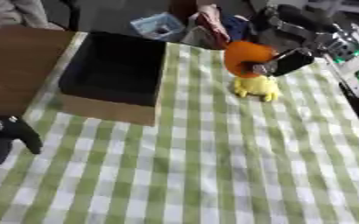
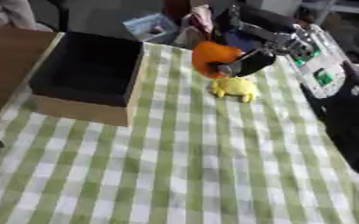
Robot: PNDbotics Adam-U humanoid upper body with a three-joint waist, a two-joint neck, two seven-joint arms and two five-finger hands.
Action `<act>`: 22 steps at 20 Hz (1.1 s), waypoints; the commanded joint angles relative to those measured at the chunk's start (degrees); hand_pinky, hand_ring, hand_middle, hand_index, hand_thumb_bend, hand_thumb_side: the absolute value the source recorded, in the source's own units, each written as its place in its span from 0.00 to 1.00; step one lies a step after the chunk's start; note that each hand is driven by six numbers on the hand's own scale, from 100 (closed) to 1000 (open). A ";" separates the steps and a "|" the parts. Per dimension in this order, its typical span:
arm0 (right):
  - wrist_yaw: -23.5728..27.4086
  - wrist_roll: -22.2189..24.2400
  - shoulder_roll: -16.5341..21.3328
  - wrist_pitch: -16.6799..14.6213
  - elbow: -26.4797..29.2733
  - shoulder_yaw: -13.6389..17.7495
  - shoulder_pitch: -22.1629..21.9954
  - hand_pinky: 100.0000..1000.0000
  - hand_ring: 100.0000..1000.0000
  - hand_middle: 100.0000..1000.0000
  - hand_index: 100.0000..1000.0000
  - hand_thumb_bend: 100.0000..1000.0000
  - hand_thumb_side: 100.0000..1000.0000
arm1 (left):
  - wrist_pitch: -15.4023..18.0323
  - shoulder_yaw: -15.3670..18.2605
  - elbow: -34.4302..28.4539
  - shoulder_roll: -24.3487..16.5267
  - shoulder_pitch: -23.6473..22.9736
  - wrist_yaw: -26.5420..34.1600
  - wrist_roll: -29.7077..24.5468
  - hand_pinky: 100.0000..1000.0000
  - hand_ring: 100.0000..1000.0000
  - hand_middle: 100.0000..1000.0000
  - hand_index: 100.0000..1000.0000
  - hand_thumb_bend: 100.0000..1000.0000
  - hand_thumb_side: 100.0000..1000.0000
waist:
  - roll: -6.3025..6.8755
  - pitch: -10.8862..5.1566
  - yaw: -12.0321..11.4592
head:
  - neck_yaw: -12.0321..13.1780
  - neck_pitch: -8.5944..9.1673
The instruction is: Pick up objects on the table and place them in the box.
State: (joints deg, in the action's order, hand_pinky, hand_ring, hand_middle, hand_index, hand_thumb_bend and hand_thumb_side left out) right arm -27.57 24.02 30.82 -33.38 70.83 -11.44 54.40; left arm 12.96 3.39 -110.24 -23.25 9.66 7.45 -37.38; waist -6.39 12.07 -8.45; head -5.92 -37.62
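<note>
my right hand [image 1: 283, 63] reaches in from the upper right, its dark fingers curled round the orange object [image 1: 244, 56] and holding it well above the green checked cloth [image 1: 213, 166]. right below it a small yellow toy [image 1: 258, 87] lies on the cloth, under the orange thing. the box [image 1: 117, 70], black inside with tan cardboard walls, sits open at the table's far left, well apart from my right hand, with bare cloth between them. my left hand [image 1: 6, 135] rests low at the left edge; i cannot tell how its fingers stand. beyond the table's far edge sit a blue basket [image 1: 158, 25] and some bundled cloth [image 1: 213, 22].
</note>
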 commanded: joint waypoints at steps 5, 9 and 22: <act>-5.06 -1.38 -5.05 -0.37 -3.85 2.23 6.21 0.73 0.61 0.29 0.36 0.12 0.00 | -0.31 -1.55 -0.62 -1.64 2.41 1.21 -1.94 0.60 0.49 0.50 0.66 0.00 0.69 | -0.37 -0.60 -2.83 | -2.52 1.50; -7.50 -3.16 -8.07 -0.57 -5.37 2.92 8.44 0.73 0.61 0.32 0.40 0.12 0.00 | -0.61 -2.84 -0.50 -1.59 3.73 1.94 -3.27 0.60 0.49 0.50 0.66 0.00 0.69 | -0.90 -0.51 -4.66 | -3.73 1.88; -14.56 -8.75 -16.43 -2.65 -8.66 2.25 9.57 0.73 0.63 0.43 0.53 0.12 0.05 | -1.35 -5.87 0.28 -0.81 7.20 3.56 -6.84 0.60 0.49 0.50 0.66 0.00 0.70 | -1.75 0.13 -8.88 | -6.81 3.01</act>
State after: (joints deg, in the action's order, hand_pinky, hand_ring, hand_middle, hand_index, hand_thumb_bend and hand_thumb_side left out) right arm -41.09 16.08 14.25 -35.89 62.02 -9.57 62.93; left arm 11.58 -2.31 -109.50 -23.26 16.00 10.70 -43.83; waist -8.66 13.08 -17.39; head -12.33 -35.49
